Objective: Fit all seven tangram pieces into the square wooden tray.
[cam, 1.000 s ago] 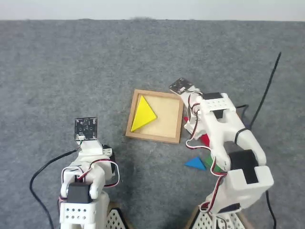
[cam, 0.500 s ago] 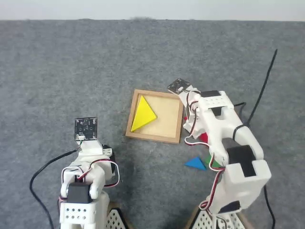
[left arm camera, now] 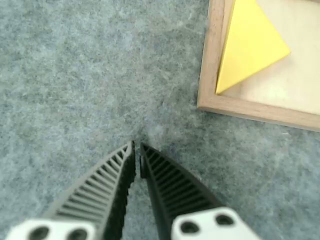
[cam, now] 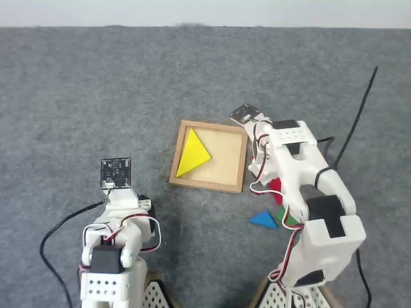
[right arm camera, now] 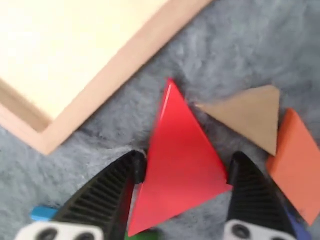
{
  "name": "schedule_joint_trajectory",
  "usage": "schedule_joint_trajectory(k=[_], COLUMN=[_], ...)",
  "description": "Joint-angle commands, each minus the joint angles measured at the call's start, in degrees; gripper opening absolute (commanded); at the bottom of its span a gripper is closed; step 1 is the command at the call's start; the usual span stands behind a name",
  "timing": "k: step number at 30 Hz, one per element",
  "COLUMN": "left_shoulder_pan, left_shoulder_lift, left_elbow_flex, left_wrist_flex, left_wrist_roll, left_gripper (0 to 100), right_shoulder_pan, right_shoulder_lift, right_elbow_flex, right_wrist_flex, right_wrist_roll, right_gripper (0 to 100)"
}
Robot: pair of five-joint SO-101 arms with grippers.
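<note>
1. Our right gripper (right arm camera: 187, 162) stands over the grey carpet with its jaws well apart, one black finger on each side of the red triangle (right arm camera: 177, 165).
2. The red triangle lies flat between those fingers. Its long edges run close against both fingertips (right arm camera: 136, 162), and its sharp corner points out beyond them toward the square wooden tray (right arm camera: 100, 85).
3. We cannot tell whether the fingertips actually press on the red piece or only flank it.
4. The red triangle is outside the tray, just beside its wooden rim, without touching it.
5. A tan triangle (right arm camera: 247, 117) lies just past the red one, its tip near the red piece's edge, and an orange piece (right arm camera: 295, 155) sits right beside the tan one.
6. From the high view we see the tray (cam: 205, 185) in the middle of the carpet, with the yellow triangle (cam: 192, 153) lying flat inside it against the side facing the left arm.
7. The blue triangle (cam: 263, 219) and a green piece (cam: 282, 219) rest on the carpet beside the right arm, apart from the tray.
8. Our left gripper (left arm camera: 137, 147) has its jaws drawn together with only a thin slit between them. It holds nothing and points at bare carpet near the tray's corner.
</note>
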Motion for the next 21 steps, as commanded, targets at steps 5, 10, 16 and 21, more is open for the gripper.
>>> schedule_joint_trajectory(k=[5, 10, 16, 21], left_shoulder_pan=[-0.4, -0.4, -0.4, -0.4], left_shoulder_lift=[-1.1, -1.1, -1.1, -1.1], left_elbow_flex=[-0.7, -0.7, -0.7, -0.7], left_wrist_flex=[0.3, 0.3, 0.3, 0.3], left_wrist_roll=[-0.9, -0.9, -0.9, -0.9], left_gripper=[1, 1, 1, 1], right_shoulder_pan=[1.3, 1.3, 1.8, 2.1], right_shoulder_lift=[-1.2, -9.4, -18.6, -15.1], right_elbow_flex=[0.3, 2.6, 10.7, 11.6], right_wrist_flex=[0.8, 0.7, -2.6, -5.5], right_wrist_roll=[-13.5, -18.3, -21.3, -18.6], right_gripper=[22.8, 31.2, 32.2, 32.2])
